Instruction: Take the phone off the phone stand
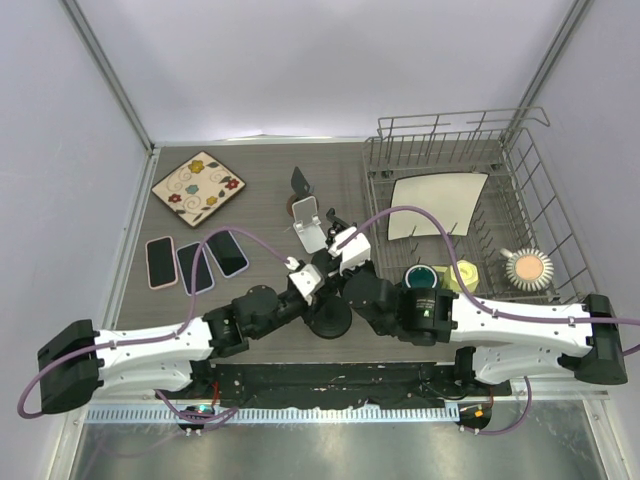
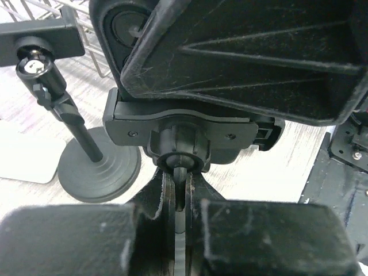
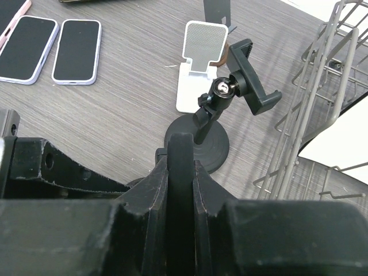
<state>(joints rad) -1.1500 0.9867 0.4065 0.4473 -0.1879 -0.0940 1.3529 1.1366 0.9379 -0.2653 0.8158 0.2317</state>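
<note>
Phone (image 3: 181,146): taken to be the thin dark slab clamped edge-on in the right gripper (image 3: 180,165). Its flat faces lie against the two fingers and one narrow edge is turned to the wrist camera. The visible edge runs lengthwise along the fingers. Which way the screen faces cannot be told. In the overhead view it is hidden where both grippers meet, mid-table, just above a round black base (image 1: 328,320).

Left gripper (image 2: 181,185): fingers (image 2: 164,198) drawn together on the narrow neck under the ball joint of the phone stand (image 2: 178,123), whose cradle back faces that camera.

Surroundings: a second black stand (image 3: 198,144) with an empty-looking clamp tilted right, a white stand (image 3: 198,63) just behind it, three other phones (image 1: 195,262) lying flat side by side at the left, and a wire dish rack (image 1: 470,200) at the right.
</note>
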